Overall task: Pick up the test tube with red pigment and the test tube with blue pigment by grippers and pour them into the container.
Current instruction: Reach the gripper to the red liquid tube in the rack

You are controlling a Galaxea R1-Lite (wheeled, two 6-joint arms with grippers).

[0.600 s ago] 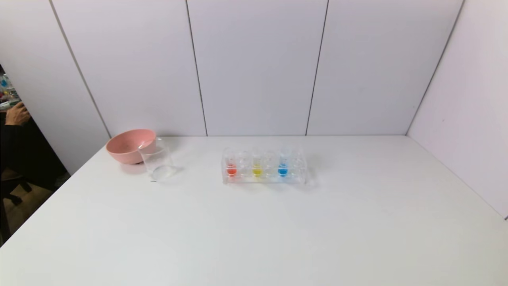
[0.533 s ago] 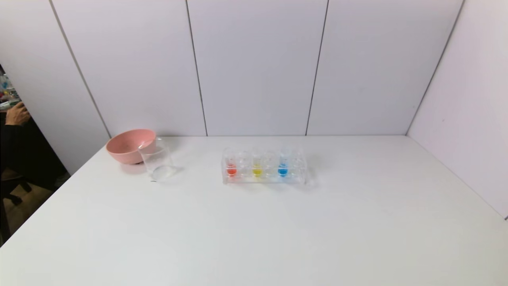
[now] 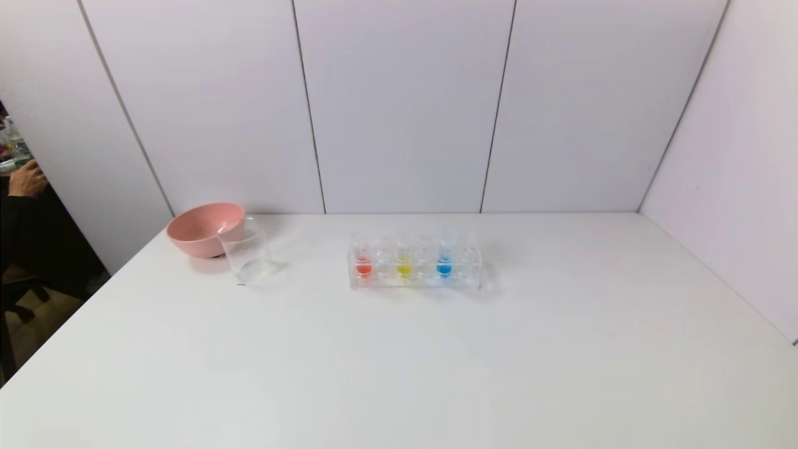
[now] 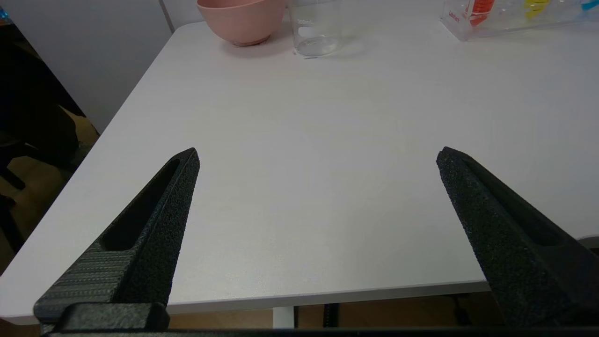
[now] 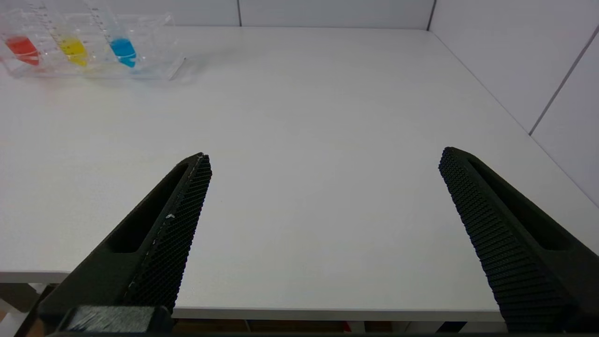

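Observation:
The test tube with red pigment (image 3: 363,262) stands at the left end of a clear rack (image 3: 414,279) in the middle of the table, and the test tube with blue pigment (image 3: 444,260) stands further right in the same rack. The container (image 3: 247,252), a clear glass beaker, stands upright to the rack's left. Neither arm shows in the head view. My left gripper (image 4: 318,154) hangs open and empty at the table's near edge, far from the beaker (image 4: 314,28). My right gripper (image 5: 325,157) is likewise open and empty at the near edge, well short of the blue tube (image 5: 122,49) and red tube (image 5: 21,49).
A pink bowl (image 3: 202,228) sits just behind the beaker near the table's left edge. A tube with yellow liquid (image 3: 404,262) stands between the red and blue ones. White walls close the back and right. A person's hand (image 3: 25,178) shows beyond the left edge.

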